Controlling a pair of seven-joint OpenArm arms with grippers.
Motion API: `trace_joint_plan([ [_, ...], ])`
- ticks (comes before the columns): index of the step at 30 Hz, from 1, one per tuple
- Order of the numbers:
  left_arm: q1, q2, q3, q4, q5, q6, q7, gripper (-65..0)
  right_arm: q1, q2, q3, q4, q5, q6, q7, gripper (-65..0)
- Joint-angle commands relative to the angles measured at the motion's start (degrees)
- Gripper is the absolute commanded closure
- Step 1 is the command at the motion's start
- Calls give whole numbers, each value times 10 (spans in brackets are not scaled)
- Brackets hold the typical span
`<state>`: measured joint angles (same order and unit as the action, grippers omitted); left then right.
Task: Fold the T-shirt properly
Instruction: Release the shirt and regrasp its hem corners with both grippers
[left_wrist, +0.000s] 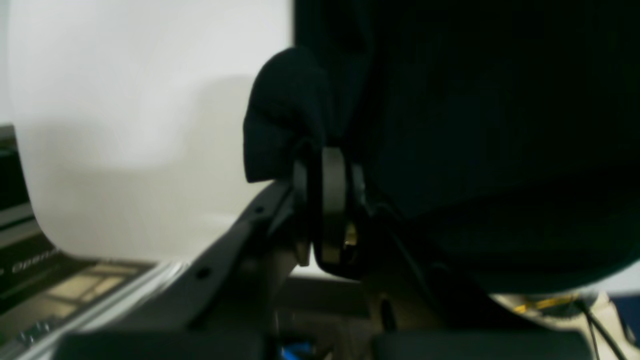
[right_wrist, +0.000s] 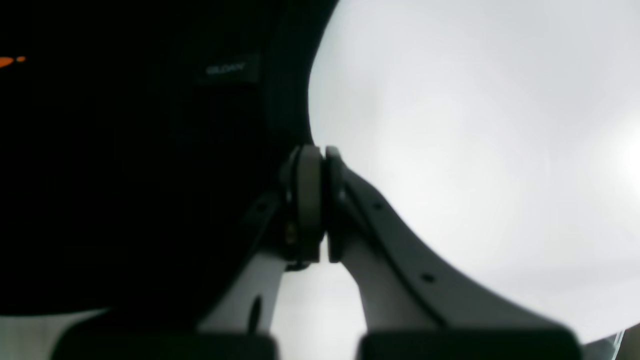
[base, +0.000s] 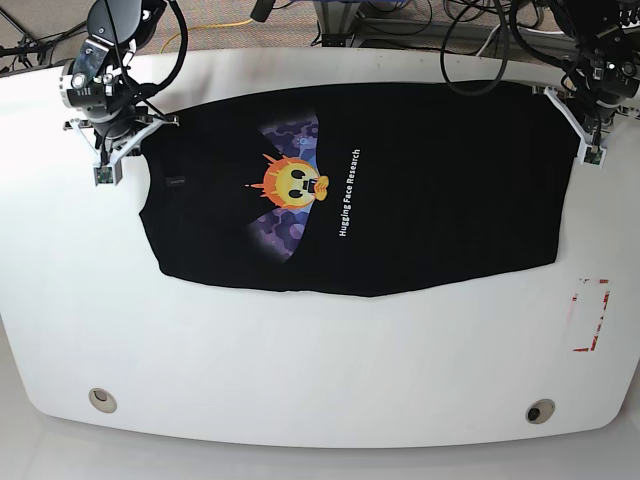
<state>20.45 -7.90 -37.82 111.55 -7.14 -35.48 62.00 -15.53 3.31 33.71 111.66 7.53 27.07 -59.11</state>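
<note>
The black T-shirt (base: 420, 200) lies spread across the white table (base: 300, 350), its orange-yellow face print (base: 295, 183) and white lettering facing up. My left gripper (base: 560, 102) is at the shirt's far right corner. In the left wrist view this left gripper (left_wrist: 327, 165) is shut on a bunched fold of the T-shirt (left_wrist: 475, 125). My right gripper (base: 148, 137) is at the shirt's far left corner. The right wrist view shows the right gripper (right_wrist: 318, 165) shut on the edge of the T-shirt (right_wrist: 125, 175), near a small neck label (right_wrist: 227, 68).
A red rectangular marking (base: 590, 315) sits on the table at the right. Two round holes (base: 101, 399) (base: 540, 411) lie near the front edge. Cables (base: 470, 30) run behind the table's back edge.
</note>
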Motion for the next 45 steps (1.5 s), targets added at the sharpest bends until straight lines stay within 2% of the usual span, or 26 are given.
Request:
trace_joint_plan([
  [1,6,-7,-4,8,1,0,-4,0,-7,2,6,10,-5,-1,5,0],
  [6,14,-7,-4,8,2,0,-4,0,-10,-7,8,10,-6,-1,5,-21],
  [9,19,-7,2,8,2,0,-3,-21,-14,-9,8,10,-6,-1,5,-109],
  [11,20,-7,2,8,2,0,-3,-81,-17,-9,8,10,-6,-1,5,-182],
  [14,20,-7,2,8,2,2,-3,-243,-15,-10,8,11,-5,-1,6,-314],
  [15,20,-7,2,8,2,2,-3,-276,-15,-10,8,11,-5,-1,6,-335],
  [17,20,-7,1,8,1,2,-3,-388,-12,-10,8,12,2,-1,7,-360],
  [20,17,-10,0,8,0,1,-3,-457,3,-6,9,9,37,-1,16,-355],
  [27,-16,-11,-8,13,-1,1,-3,-458,58,-5,7,-1,62,-2,20,-361],
  [32,-59,-9,-67,13,-3,1,-3,-458,128,-2,4,-81,62,-2,20,-361],
  [40,-94,-14,-114,12,0,1,-3,-458,220,47,3,-237,68,1,39,-361],
  [42,-97,-26,-113,13,-2,1,-3,-458,245,55,3,-284,63,12,63,-361],
  [45,-96,-27,-117,13,-2,0,-3,-458,262,68,3,-328,62,28,71,-361],
])
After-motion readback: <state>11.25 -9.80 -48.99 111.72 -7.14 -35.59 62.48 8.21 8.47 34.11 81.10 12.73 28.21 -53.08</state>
